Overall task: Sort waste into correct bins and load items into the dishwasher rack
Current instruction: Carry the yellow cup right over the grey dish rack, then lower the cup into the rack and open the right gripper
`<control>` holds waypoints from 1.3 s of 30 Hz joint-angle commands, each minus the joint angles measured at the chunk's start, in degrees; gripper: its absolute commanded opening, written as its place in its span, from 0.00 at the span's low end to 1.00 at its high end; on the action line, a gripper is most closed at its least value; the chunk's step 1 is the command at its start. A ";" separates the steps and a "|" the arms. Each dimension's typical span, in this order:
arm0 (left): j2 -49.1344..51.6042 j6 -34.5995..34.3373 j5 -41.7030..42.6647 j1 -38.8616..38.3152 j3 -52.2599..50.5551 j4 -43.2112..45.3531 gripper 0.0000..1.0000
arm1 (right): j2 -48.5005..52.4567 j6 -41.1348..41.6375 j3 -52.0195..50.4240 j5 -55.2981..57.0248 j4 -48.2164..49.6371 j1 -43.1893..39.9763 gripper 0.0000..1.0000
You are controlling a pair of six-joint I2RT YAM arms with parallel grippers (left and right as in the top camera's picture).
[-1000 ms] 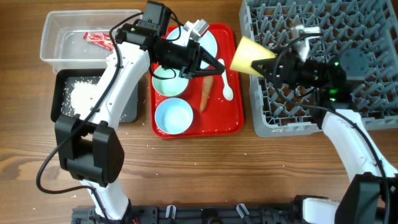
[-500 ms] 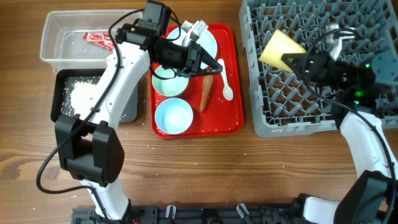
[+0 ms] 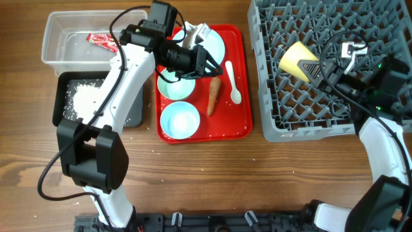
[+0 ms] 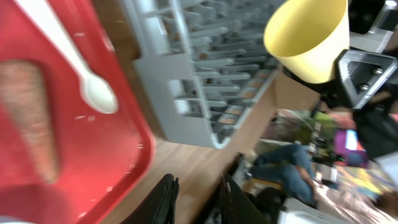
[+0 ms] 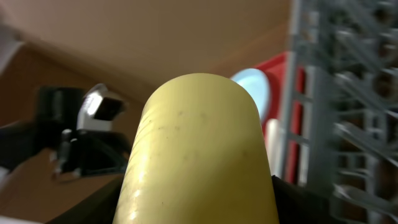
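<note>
Fingers of your right gripper [image 3: 317, 69] are clamped on the yellow cup [image 3: 296, 58], held sideways over the rack [image 3: 283, 125], probably to seat it between pegs. Your left gripper [image 3: 212, 66] hangs slightly apart, empty, near the carrot [image 3: 213, 96].

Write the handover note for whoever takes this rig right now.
Right pincer: shut on the yellow cup, held tilted above the rack, not set down.
Left pincer: open, empty, above the red tray.
Done: red wrapper in the clear tub, rice in the black tub.
Left: place the cup; carrot to a bin; spoon, two bowls and plate from tray to rack.
</note>
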 commanded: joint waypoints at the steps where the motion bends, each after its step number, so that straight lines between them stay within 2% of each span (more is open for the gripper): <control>1: -1.18 0.07 -7.85 0.04 0.24 0.20 0.27 | -3.93 -6.60 2.12 11.72 -8.07 -0.17 0.54; 5: -1.18 0.07 -12.15 0.04 0.24 0.31 0.33 | -7.34 -11.37 8.68 22.56 -24.44 -0.11 0.53; 12: -1.18 0.07 -17.70 0.04 0.24 1.42 0.38 | -8.66 -17.46 28.85 47.41 -54.88 2.86 0.53; 17: -1.18 0.07 -20.65 0.04 0.24 -0.07 0.39 | -6.60 -17.77 29.64 53.59 -61.61 6.56 0.53; 22: -1.18 0.09 -20.65 0.04 0.24 -0.70 0.45 | 0.66 -17.88 29.64 52.81 -67.98 8.85 0.54; 31: -1.18 0.09 -20.68 0.00 0.24 -1.60 0.46 | 9.92 -17.86 29.64 55.25 -69.05 9.33 0.54; 36: -1.18 0.09 -20.68 0.00 0.24 -1.84 0.49 | 12.81 -17.92 29.59 55.39 -69.42 9.33 0.59; 39: -1.18 0.09 -20.92 0.00 0.24 -2.54 0.49 | 13.42 -17.92 29.57 55.36 -68.13 9.33 0.68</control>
